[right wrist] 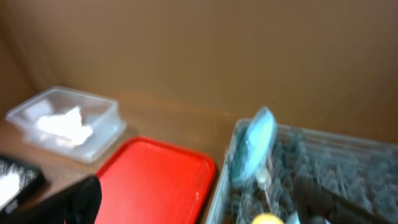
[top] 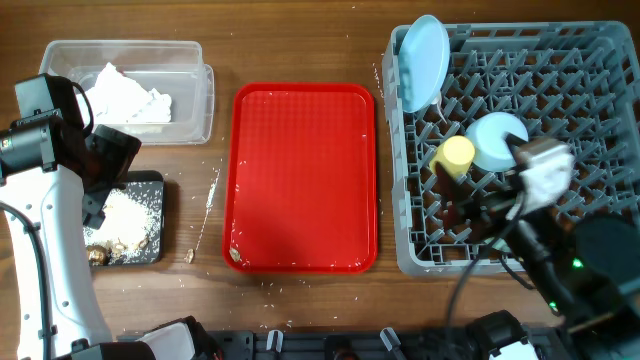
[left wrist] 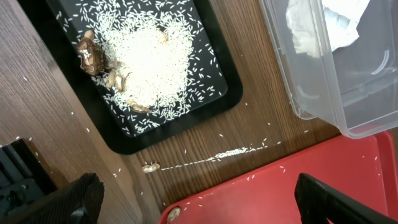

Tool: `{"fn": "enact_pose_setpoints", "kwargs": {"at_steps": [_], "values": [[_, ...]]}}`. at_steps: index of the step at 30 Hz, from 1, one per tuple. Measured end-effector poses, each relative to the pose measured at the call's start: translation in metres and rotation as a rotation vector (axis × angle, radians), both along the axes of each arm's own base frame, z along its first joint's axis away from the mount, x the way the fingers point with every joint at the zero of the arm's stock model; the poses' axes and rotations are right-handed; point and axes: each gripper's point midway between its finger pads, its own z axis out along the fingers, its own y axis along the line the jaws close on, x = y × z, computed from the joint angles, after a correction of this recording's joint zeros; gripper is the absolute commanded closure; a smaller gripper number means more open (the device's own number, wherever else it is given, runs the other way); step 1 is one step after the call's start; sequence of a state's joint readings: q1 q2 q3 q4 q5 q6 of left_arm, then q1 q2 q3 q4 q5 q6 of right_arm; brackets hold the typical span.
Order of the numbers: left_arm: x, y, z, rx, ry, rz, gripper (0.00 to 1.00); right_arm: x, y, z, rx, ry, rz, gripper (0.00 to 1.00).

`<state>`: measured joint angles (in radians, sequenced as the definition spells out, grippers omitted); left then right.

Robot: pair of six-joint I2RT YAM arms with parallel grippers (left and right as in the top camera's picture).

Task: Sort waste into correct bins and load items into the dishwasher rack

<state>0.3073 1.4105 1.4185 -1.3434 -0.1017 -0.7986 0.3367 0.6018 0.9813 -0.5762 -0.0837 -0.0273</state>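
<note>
Dishwasher rack [top: 405, 205] holding plate [top: 423, 62] and yellow cup [top: 456, 152], rice [top: 130, 215] on black tray [top: 148, 179]

— What is the grey rack [top: 600, 60] holding?
— A blue plate [top: 423, 62] is standing on edge, a yellow cup [top: 457, 152] sitting just beside a pale bowl [top: 497, 140].
— And the clear box [top: 203, 100]?
— It is holding white napkins [top: 125, 95].

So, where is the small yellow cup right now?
In the overhead view, the yellow cup sits inside the grey rack on the right, just left of a pale blue-green bowl.
</note>
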Motion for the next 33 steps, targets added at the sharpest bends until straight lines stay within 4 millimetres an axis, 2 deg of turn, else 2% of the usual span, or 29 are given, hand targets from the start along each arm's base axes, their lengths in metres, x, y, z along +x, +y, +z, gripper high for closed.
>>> {"fn": "enact_pose_setpoints", "kwargs": {"at_steps": [2,4,6,8,11,17,20,23,27,33], "values": [[0.000,0.000,0.000,0.000,0.000,0.000,0.00,0.005,0.015,-0.003,-0.049,-0.110,0.090,0.01],[0.000,0.000,0.000,0.002,0.001,0.001,0.00,0.004,0.029,-0.020,-0.106,-0.213,0.175,0.00],[0.000,0.000,0.000,0.002,0.001,0.001,0.00,0.001,0.037,-0.027,-0.148,-0.307,0.227,0.00],[0.000,0.000,0.000,0.002,0.001,0.001,0.00,-0.008,0.047,-0.050,-0.232,-0.414,0.308,0.00],[0.000,0.000,0.000,0.002,0.002,0.001,0.00,-0.019,0.055,-0.081,-0.344,-0.505,0.386,0.00],[0.000,0.000,0.000,0.003,0.000,0.001,0.00,-0.034,0.055,-0.113,-0.411,-0.614,0.411,0.00],[0.000,0.000,0.000,0.002,0.001,0.001,0.00,-0.034,0.047,-0.126,-0.390,-0.630,0.366,0.00],[0.000,0.001,0.000,0.003,0.001,0.001,0.00,-0.028,0.036,-0.129,-0.306,-0.590,0.297,0.00],[0.000,0.001,0.000,0.003,0.001,0.001,0.00,-0.013,0.008,-0.134,-0.116,-0.470,0.128,0.00],[0.000,0.001,0.000,0.003,0.001,0.001,0.00,0.003,-0.036,-0.128,0.050,-0.437,-0.118,0.00]]}}
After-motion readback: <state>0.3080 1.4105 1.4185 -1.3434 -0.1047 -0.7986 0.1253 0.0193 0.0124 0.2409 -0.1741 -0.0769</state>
